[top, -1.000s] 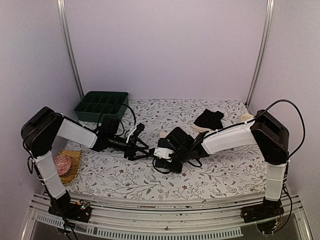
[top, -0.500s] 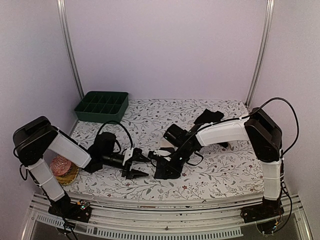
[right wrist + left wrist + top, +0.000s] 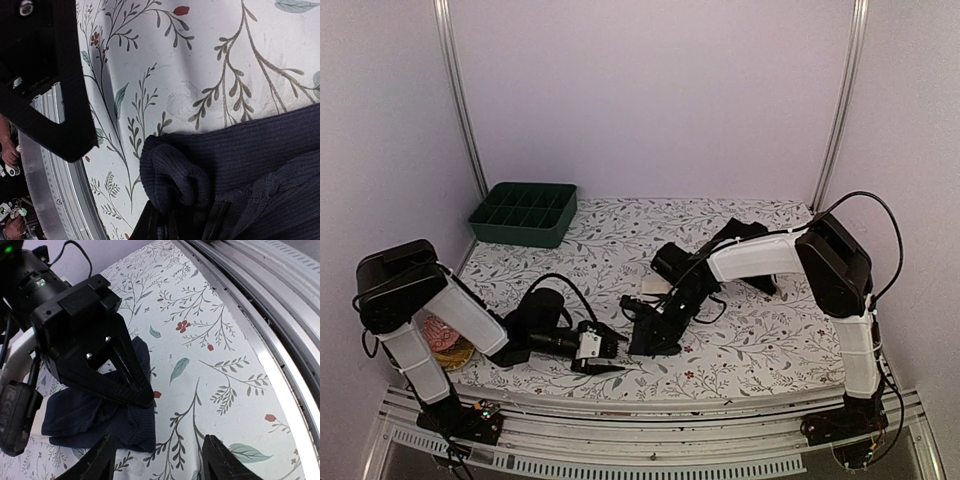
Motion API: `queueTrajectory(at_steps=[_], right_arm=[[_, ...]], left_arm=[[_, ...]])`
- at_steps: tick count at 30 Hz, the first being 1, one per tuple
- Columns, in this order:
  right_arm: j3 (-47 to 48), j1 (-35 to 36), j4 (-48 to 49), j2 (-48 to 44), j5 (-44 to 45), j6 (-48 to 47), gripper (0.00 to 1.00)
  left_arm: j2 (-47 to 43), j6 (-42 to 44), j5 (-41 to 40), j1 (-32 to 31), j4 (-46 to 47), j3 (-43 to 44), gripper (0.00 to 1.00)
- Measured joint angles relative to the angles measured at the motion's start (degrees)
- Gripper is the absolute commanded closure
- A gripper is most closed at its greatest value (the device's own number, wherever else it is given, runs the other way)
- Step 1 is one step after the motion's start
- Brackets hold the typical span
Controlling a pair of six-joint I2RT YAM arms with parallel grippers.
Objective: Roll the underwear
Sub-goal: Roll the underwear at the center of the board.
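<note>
A dark navy ribbed underwear [image 3: 95,417] lies bunched on the floral cloth near the front edge. My right gripper [image 3: 180,222] is shut on its folded edge [image 3: 197,170], with the cloth curled over just ahead of the fingers. In the left wrist view the right gripper [image 3: 107,367] points down onto the garment. My left gripper [image 3: 160,460] hovers low just left of it, open, with only bare cloth between its fingers. From above, the left gripper [image 3: 605,350] and the right gripper [image 3: 650,335] nearly meet. More black underwear [image 3: 732,232] lies at the back right, partly hidden by the right arm.
A dark green compartment tray [image 3: 523,213] stands at the back left. A pink knitted ball [image 3: 438,333] rests in a small basket at the left edge beside the left arm. The metal rail of the table's front edge [image 3: 280,315] runs close by the left gripper.
The left arm has swung from mid-table down toward the front edge, its jaws narrowing a little. The right gripper has drawn the navy underwear slightly nearer the front.
</note>
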Motion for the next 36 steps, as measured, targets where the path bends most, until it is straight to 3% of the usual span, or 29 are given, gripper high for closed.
queueTrajectory(at_steps=[12,23,29,34,36], right_arm=[[1.44,-0.39,-1.25,1.22,-1.36,-1.03,0.93],[1.46,-0.39,-1.33,1.27,-1.44,-1.49,0.94],[1.46,-0.44,-1.38,1.27,-1.44,-1.86,0.94],[1.46,-0.72,-1.42,1.27,-1.4,-2.12,0.94],[1.46,-0.74,-1.44,1.27,-1.36,-2.25,0.91]], left_arm=[[4.98,5.38,-12.55,-5.42,1.73,2.14,0.45],[9.05,8.11,-23.65,-8.2,5.6,4.72,0.65],[10.73,8.72,-25.7,-8.76,7.26,5.29,0.68],[11.98,9.11,-26.91,-9.14,7.82,5.84,0.99],[12.17,9.05,-27.28,-9.29,7.58,5.97,1.0]])
